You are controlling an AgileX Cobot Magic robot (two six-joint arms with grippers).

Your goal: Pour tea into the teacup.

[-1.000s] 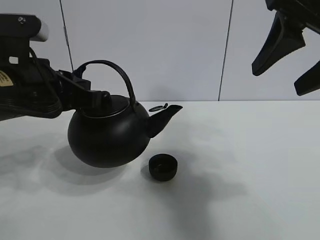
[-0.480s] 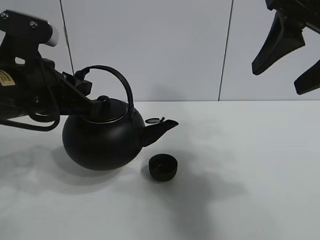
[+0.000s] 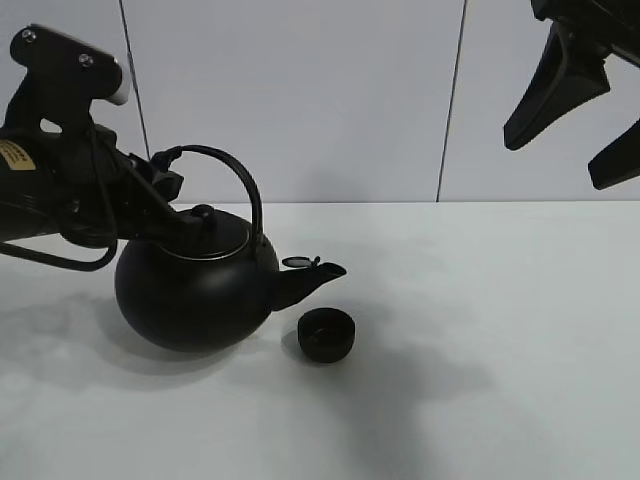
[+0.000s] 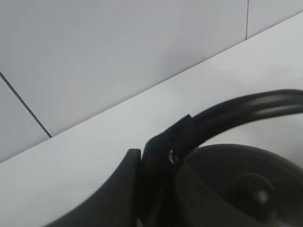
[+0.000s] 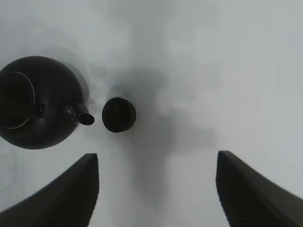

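Teacup (image 3: 326, 334) stands upright on the white table (image 3: 520, 350), just below the centre of the high view, small and black with its mouth facing up.

Starting at the left edge, your left arm comes in from the upper left. The left gripper (image 3: 165, 182) has its jaws closed on the left end of the arched handle (image 3: 235, 170). In the left wrist view one dark finger (image 4: 156, 158) presses against that handle just above the lid (image 3: 215, 228).

The kettle (image 3: 190, 295) fills the left-centre of the frame. It is nearly level, with the lid slightly higher toward the spout (image 3: 312, 278), and the small spout flap (image 3: 298, 262) stands lifted. In the right wrist view the spout tip lies just beside the teacup, with a narrow gap between them. You cannot tell from these views whether any liquid is running.

In the upper right corner, well apart from the kettle, your right gripper (image 3: 553, 165) hangs high over the table. Its jaws are spread wide and hold nothing.
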